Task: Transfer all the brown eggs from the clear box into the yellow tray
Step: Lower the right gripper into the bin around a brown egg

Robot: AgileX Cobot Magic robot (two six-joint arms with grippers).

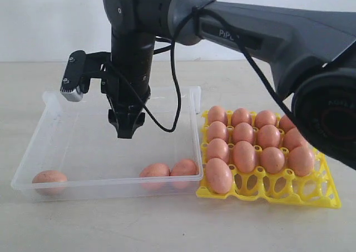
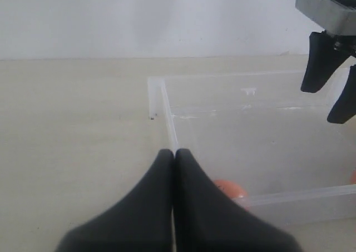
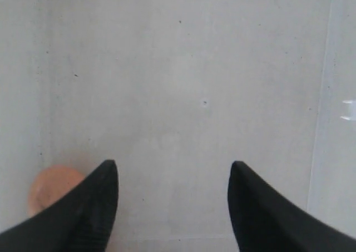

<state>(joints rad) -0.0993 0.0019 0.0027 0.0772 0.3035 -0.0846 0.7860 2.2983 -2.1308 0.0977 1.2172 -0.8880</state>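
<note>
1. At the left front corner of the clear box (image 1: 105, 181) lies a lone brown egg (image 1: 49, 179). The left gripper (image 2: 174, 153) sits just outside that corner, tips pressed together and holding nothing.
2. Over the middle of the box hangs the right gripper (image 1: 127, 131), clear of the floor. Its fingers (image 3: 83, 207) are spread apart and empty, so this looks like the reach for the next pick.
3. In the right wrist view, one egg (image 3: 50, 189) peeks out just beside a finger. It is outside the gap, not between the tips.
4. By the box's right front corner rest two more eggs (image 1: 154, 170), side by side.
5. Touching the box's right wall, the yellow tray (image 1: 289, 192) carries thirteen eggs. Three front cups are bare, so the job is nearly done.
6. The next move probably calls for centring the open tips over one egg, then lowering and closing gently.
</note>
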